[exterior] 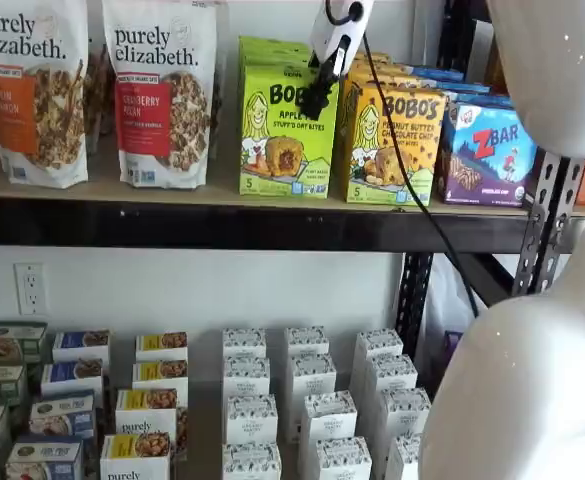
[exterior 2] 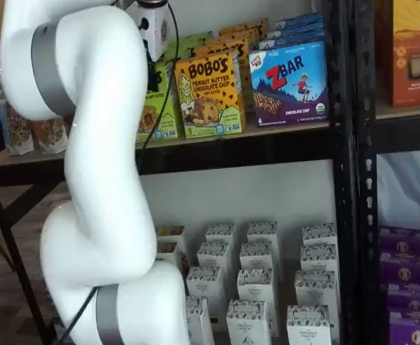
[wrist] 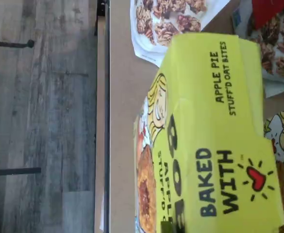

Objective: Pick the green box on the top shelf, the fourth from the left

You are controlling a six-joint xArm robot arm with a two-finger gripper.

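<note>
Black fingers of the end effector (exterior: 319,97) hang in front of the green box (exterior: 285,135)'s upper right corner; whether they stand apart or closed cannot be told. That box stands upright on the top shelf (exterior: 202,194), between a granola bag (exterior: 162,90) and the yellow-orange box (exterior: 392,140).

Even bright indoor light; wrist view soft, blurred; shelf views sharp.

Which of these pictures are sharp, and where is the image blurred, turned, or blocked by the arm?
Wrist view: turned on its side, the green box soft yet readable. A shelf view: sharp, evenly lit, the gripper dark against the box, its jaws unclear. A shelf view: the white arm hides much of the top shelf.
</note>
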